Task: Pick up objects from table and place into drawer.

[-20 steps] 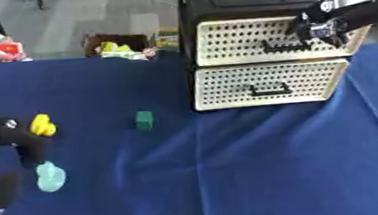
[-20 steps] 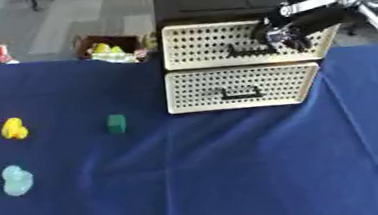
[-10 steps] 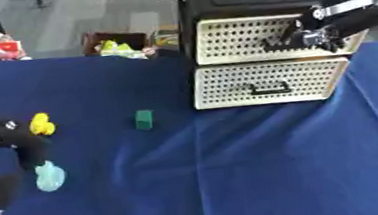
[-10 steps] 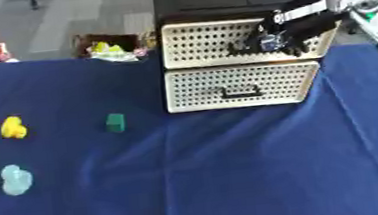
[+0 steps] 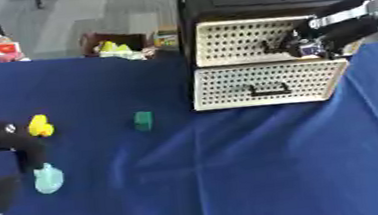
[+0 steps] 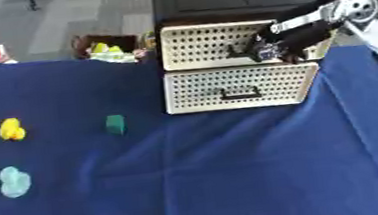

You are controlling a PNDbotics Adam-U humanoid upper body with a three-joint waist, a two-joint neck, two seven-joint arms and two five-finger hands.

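The right hand (image 6: 278,45) curls its fingers at the upper drawer (image 6: 212,44) handle; whether they grip it is unclear. The left hand (image 5: 7,143) hovers still, well above the table, near the yellow duck (image 5: 39,125).

Work surface (image 6: 235,175), covered with a dark blue cloth showing shallow creases. At the far middle stands a cream perforated drawer unit (image 6: 234,87) with two stacked drawers, each with a dark handle. On the left part lie three small things, apart from one another: a yellow piece (image 6: 10,130) farthest left, a pale turquoise piece (image 6: 13,181) nearer the front edge, and a green block (image 6: 116,124) between these and the unit. The yellow piece is possibly a duck.
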